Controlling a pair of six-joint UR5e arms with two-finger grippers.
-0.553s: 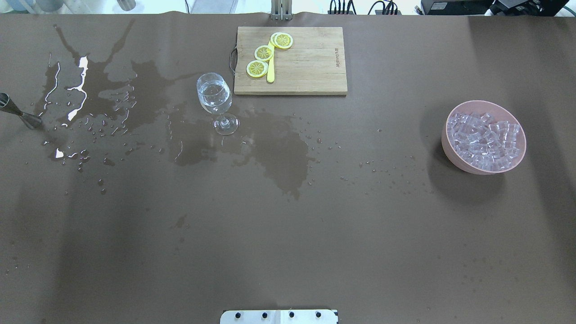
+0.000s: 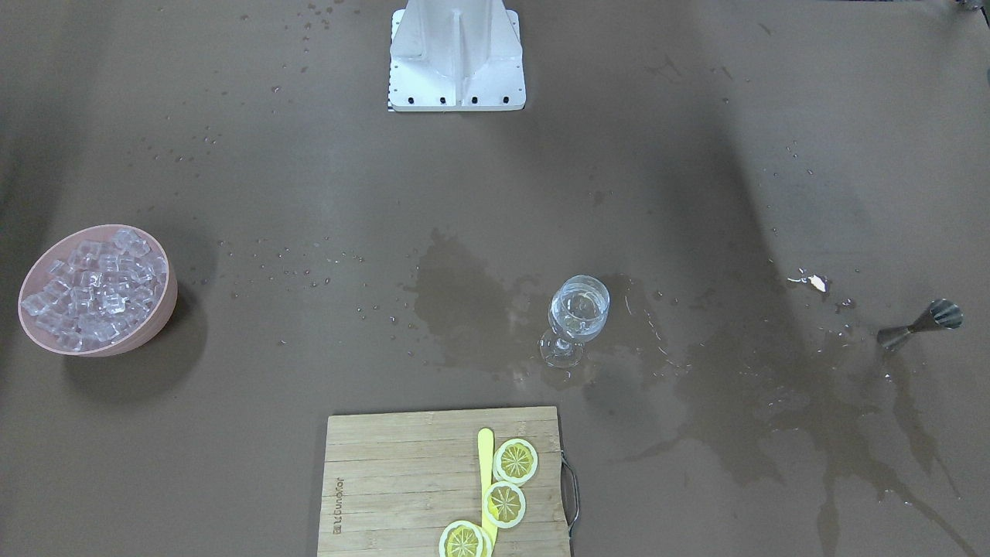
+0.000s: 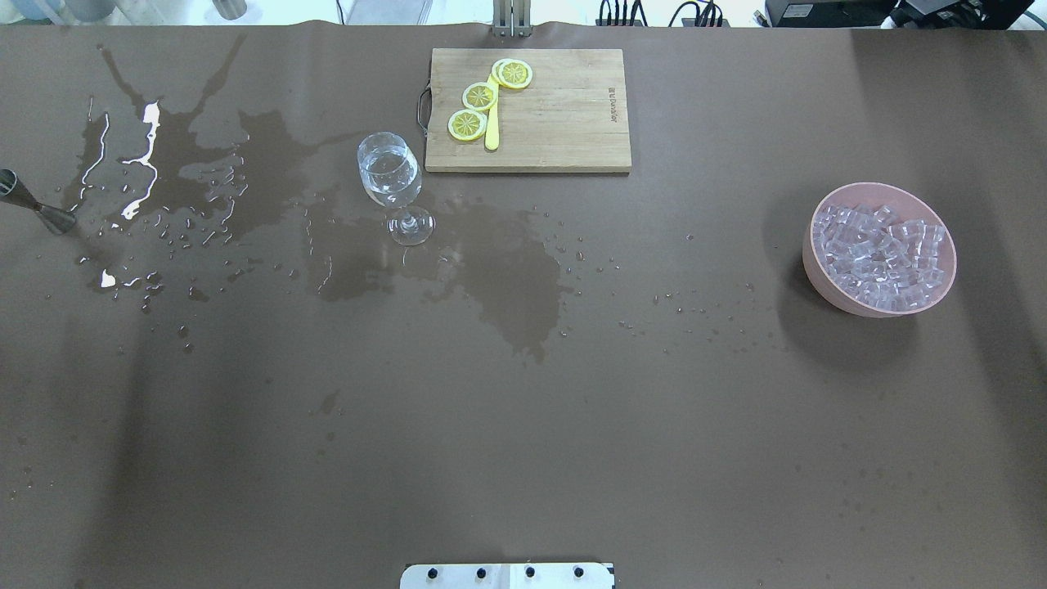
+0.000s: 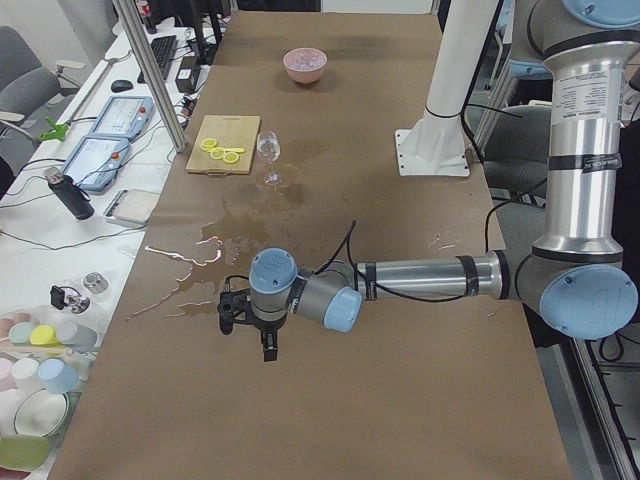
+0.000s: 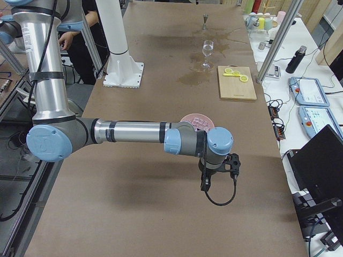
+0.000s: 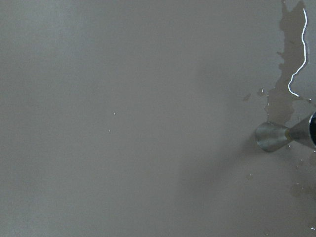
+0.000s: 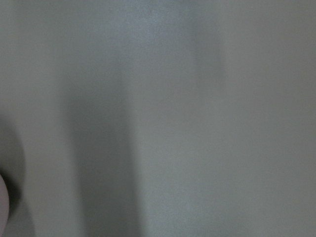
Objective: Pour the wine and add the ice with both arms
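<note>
Nothing on the tabletop (image 3: 523,425) has shifted since the earlier frame. The wine (image 3: 391,182), clear and colourless, sits low in the upright glass (image 3: 389,155), just left of the board (image 3: 556,123). The ice (image 3: 883,245), glassy cubes, fills a pink bowl (image 3: 822,282) at the right. The left arm (image 4: 410,275) and right arm (image 5: 128,131) hang over bare tabletop; their jaws are spread.

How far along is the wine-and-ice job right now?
Done: the wine glass holds clear wine; the jigger stands alone. Under way: nothing visibly; the left arm reaches near the jigger, the right arm near the pink bowl. Left: the ice all sits in that bowl, none visible in the glass.
</note>
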